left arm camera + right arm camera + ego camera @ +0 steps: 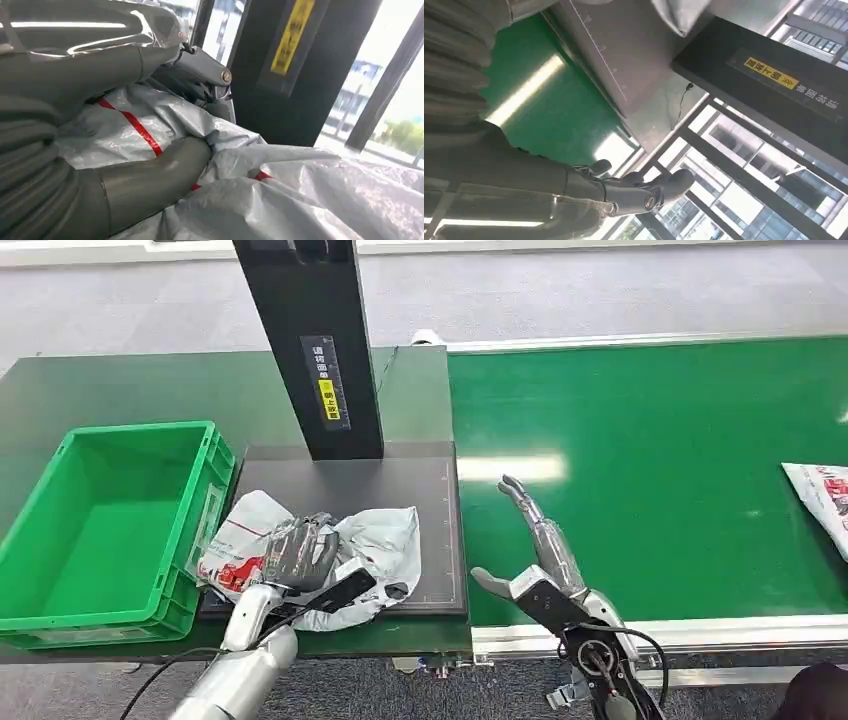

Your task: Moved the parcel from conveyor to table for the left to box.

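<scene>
Nearest the robot, on the dark mat at the table's front edge, the left hand lies on top of a crumpled white and grey parcel with red print, its fingers curled down into the wrapping and gripping it; the left wrist view shows the thick grey thumb pressed into a fold of the plastic beside a red stripe. Just to the right, the right hand hovers above the near edge of the green conveyor, holding nothing, its fingers stretched straight forward and the thumb held out to the side. Left of the parcel and touching its edge stands a green crate on the dark green table. Behind the parcel a black post with a yellow label rises from the back of the mat. Far off at the right edge of the conveyor lies a second white parcel with red print.
</scene>
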